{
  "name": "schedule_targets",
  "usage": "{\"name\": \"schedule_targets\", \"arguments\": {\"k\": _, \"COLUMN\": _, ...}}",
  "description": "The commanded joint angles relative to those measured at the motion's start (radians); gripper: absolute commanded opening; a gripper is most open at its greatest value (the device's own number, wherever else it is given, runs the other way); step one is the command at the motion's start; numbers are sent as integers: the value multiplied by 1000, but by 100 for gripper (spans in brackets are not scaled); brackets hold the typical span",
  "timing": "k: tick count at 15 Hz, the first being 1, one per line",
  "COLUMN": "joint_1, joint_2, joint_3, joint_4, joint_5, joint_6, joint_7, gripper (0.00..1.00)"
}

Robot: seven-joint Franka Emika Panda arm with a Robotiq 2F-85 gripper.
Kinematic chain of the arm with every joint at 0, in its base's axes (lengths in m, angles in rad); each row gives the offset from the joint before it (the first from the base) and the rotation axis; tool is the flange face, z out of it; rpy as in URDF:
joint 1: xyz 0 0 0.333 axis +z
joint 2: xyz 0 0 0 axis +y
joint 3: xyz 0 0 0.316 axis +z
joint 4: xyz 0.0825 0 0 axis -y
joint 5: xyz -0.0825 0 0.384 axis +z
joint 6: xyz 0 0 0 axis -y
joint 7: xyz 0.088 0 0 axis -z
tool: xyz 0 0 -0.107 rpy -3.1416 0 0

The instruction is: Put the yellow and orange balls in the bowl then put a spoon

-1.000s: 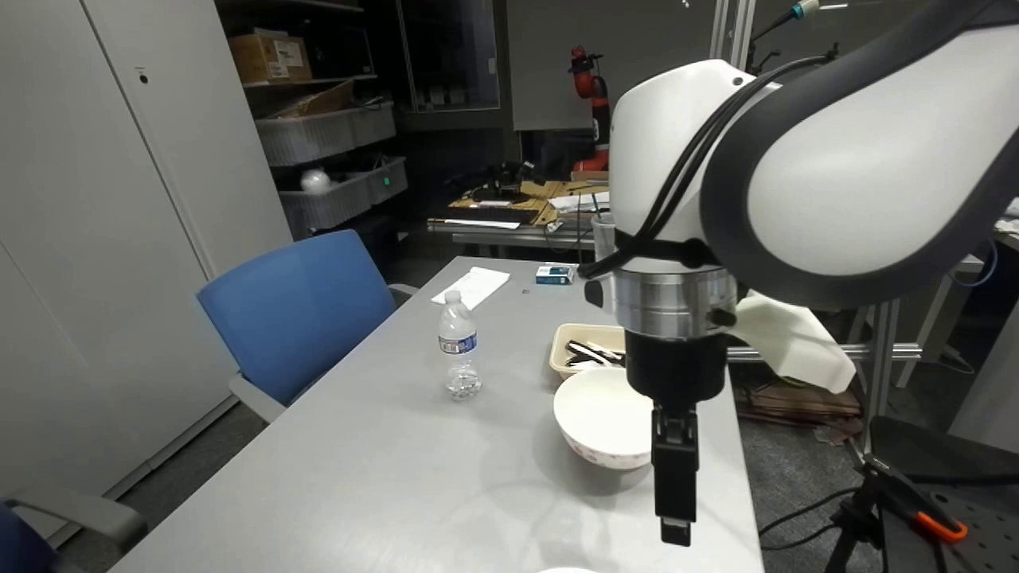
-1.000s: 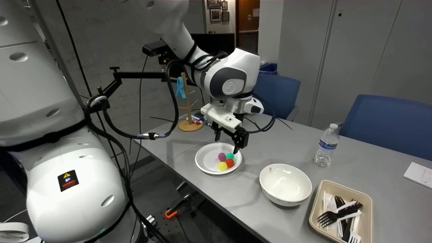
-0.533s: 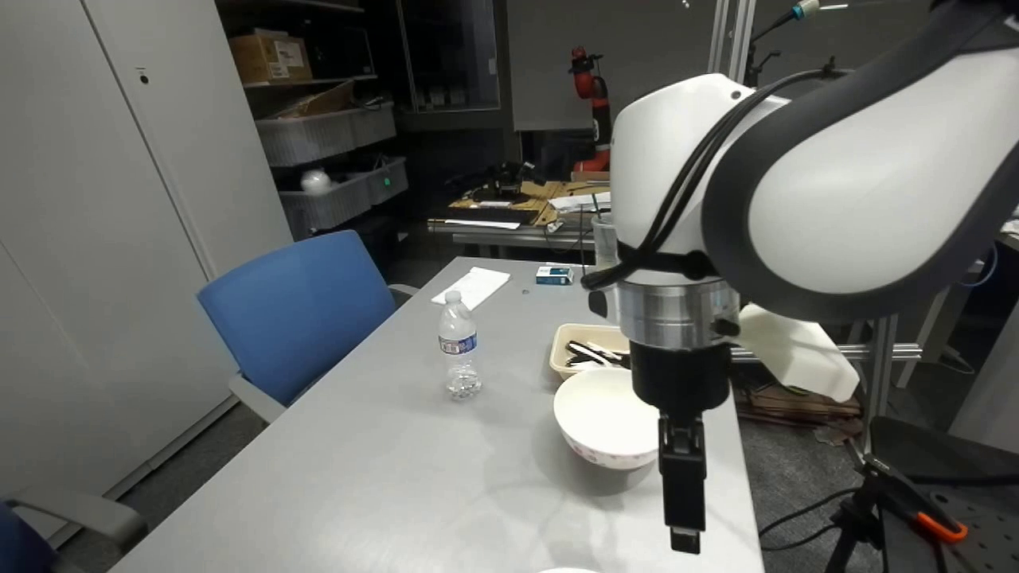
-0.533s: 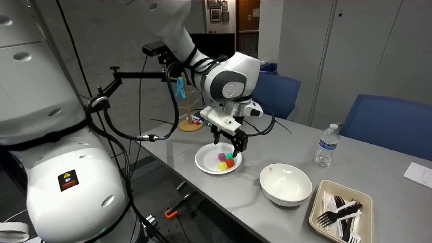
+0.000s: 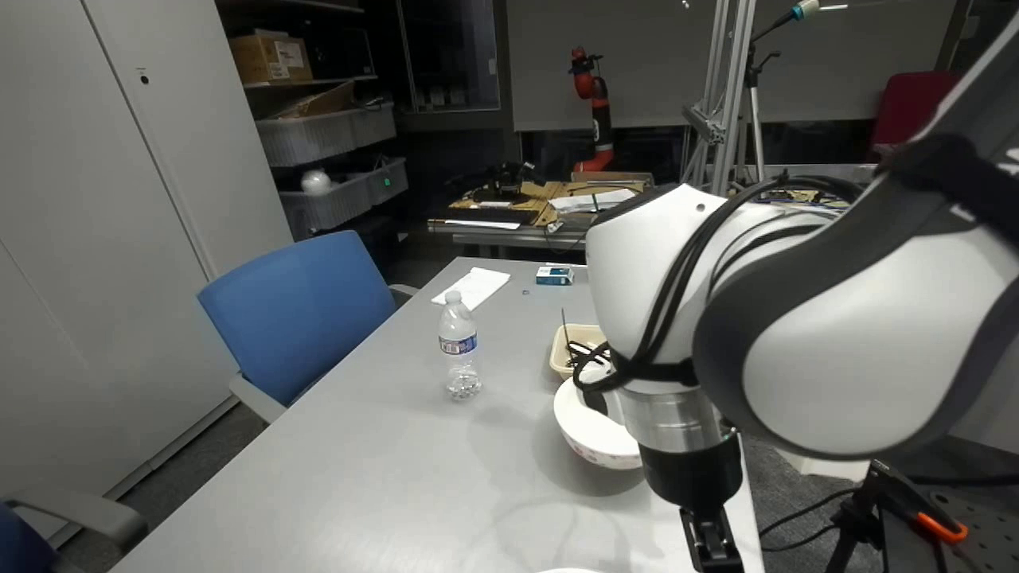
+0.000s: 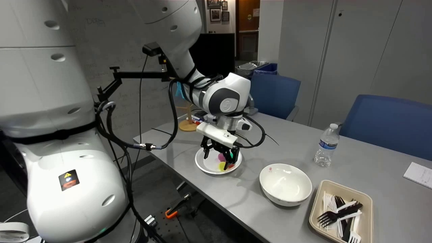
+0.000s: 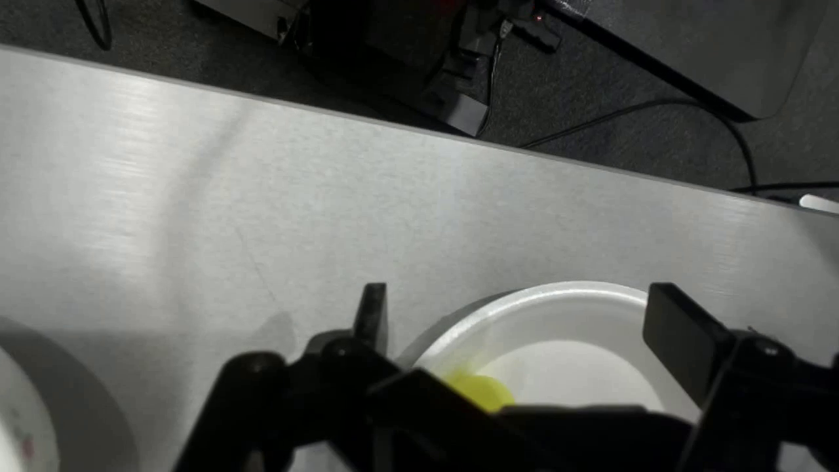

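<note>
wrist view: near, downward | both exterior views: farther, oblique, sharing bowl [image 6: 286, 185]

Warning triangle [image 6: 68, 175] on sticker [image 6: 69, 180] on arm [image 6: 81, 211], label [image 6: 327, 145] on bottle [image 6: 324, 157] unreadable, writing [image 6: 96, 21] on board [image 6: 113, 42] illegible

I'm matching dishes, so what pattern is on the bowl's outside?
The bowl has small pinkish marks on white, clearest in an exterior view.

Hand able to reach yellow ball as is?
Probably yes: the hand hangs open over the plate; nothing lies on the yellow ball, though the orange ball beside it may crowd the grasp.
</note>
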Motion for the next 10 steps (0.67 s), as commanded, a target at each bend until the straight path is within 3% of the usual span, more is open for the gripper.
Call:
{"name": "schedule_targets", "arguments": {"k": 1, "joint_1": 5, "joint_2": 92, "joint_3": 45, "joint_4": 65, "joint_5": -61, "joint_6": 45, "joint_7": -49, "gripper": 100}}
{"name": "schedule_targets", "arguments": {"k": 10, "joint_1": 6, "joint_2": 229, "joint_3": 73, "joint_4": 129, "joint_5": -245, "joint_6": 227, "joint_7": -20, "gripper": 96}}
